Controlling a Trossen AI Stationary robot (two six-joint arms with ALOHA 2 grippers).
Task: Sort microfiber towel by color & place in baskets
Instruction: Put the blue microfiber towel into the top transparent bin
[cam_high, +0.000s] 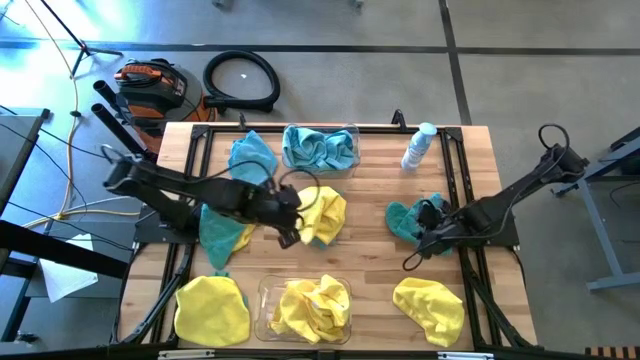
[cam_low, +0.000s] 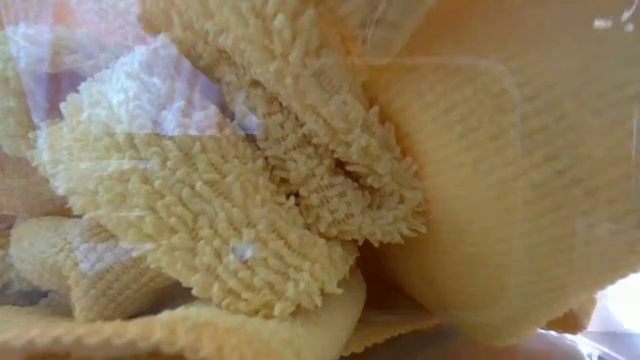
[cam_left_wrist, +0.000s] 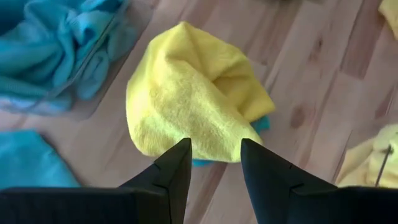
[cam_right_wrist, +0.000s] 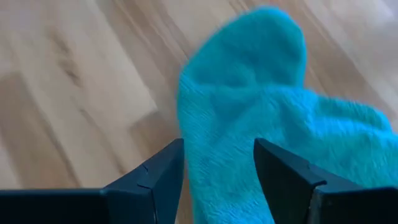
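Wooden table (cam_high: 370, 262), cloths scattered across it. Left gripper (cam_left_wrist: 214, 157) sits at table centre with fingers apart, hovering well above a yellow towel (cam_left_wrist: 193, 99) that lies bunched over a sliver of teal cloth; nothing is clamped. Right gripper (cam_right_wrist: 217, 165) is at the right-centre, jaws spread wide over a crumpled teal towel (cam_right_wrist: 267, 124), fabric lying between the fingers but not pinched as far as can be seen. Far basket (cam_high: 350, 133) holds teal cloth; near basket (cam_high: 264, 296) holds yellow, pressed up against the low camera. Loose pieces remain: a teal one at far left beside the far basket (cam_high: 252, 155), a teal one left of centre (cam_high: 222, 232), yellow ones at near left (cam_high: 212, 310) and near right (cam_high: 430, 308). Judgement: the towels are light, limp and fuzzy, so no slip worry; they will drape and trail, so pinch a raised fold near the middle. A small white bottle (cam_high: 418, 147) stands at far right; its label is unreadable. No other writing seen.
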